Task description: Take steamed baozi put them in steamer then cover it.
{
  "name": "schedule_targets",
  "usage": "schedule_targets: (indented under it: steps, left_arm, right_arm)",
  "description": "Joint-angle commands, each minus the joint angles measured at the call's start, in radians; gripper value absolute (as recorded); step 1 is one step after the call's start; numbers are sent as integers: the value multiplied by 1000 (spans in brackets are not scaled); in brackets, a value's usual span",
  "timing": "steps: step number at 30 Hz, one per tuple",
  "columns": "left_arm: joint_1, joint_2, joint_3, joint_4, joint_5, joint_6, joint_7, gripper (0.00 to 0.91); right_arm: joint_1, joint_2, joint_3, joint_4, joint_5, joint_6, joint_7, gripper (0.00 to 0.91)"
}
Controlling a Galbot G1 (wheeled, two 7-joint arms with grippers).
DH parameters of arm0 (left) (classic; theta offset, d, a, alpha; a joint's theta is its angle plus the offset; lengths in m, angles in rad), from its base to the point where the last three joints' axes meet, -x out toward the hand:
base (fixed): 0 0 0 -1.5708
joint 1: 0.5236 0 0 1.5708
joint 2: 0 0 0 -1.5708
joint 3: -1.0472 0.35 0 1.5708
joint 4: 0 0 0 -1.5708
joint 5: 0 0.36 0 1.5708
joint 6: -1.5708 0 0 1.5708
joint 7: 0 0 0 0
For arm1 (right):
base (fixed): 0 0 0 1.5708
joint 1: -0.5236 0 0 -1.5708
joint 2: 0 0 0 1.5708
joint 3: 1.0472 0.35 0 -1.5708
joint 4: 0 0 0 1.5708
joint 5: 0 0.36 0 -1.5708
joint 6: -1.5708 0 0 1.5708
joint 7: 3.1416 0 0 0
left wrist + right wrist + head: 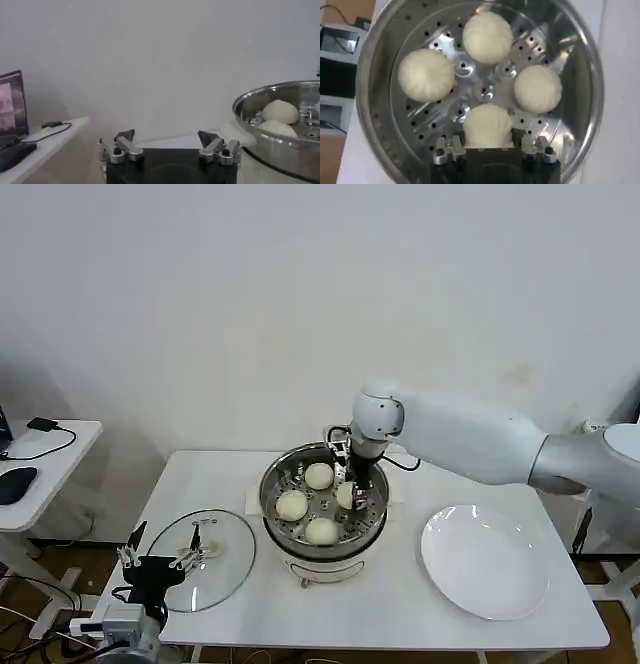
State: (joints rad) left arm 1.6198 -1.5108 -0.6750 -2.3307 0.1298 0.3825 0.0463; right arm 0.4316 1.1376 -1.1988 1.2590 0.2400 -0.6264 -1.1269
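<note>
Steamer (372, 529): 4 buns; 4th bun (487, 125), 3 o'clock, clenched in right gripper (489, 146). Release gently, lift straight. Left gripper (160, 556) released, by lid (225, 569).

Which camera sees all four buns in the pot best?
The right wrist view: it looks straight down into the steamer and shows all four baozi, one between the right tool's fingers. The head view shows them small. The left wrist view catches two over the rim.
</note>
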Motion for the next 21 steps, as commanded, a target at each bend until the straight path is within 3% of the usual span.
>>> schedule_targets:
  steps: [1, 2, 3, 14, 21]
  left_arm:
    - [0, 0, 1, 0, 0, 0, 1, 907]
    - [-1, 0, 1, 1, 0, 0, 1, 907]
    - [-1, 1, 1, 3, 0, 0, 1, 907]
    - [-2, -2, 4, 6, 1, 0, 2, 907]
    - [-21, -2, -1, 15, 0, 4, 11, 907]
  right_arm:
    - [-10, -5, -9, 3, -25, -2, -1, 625]
    - [-14, -6, -8, 2, -23, -1, -1, 655]
    - [-17, -6, -7, 2, -24, -1, -1, 907]
    - [1, -23, 9, 14, -6, -6, 13, 907]
    - [176, -137, 62, 110, 94, -4, 6, 907]
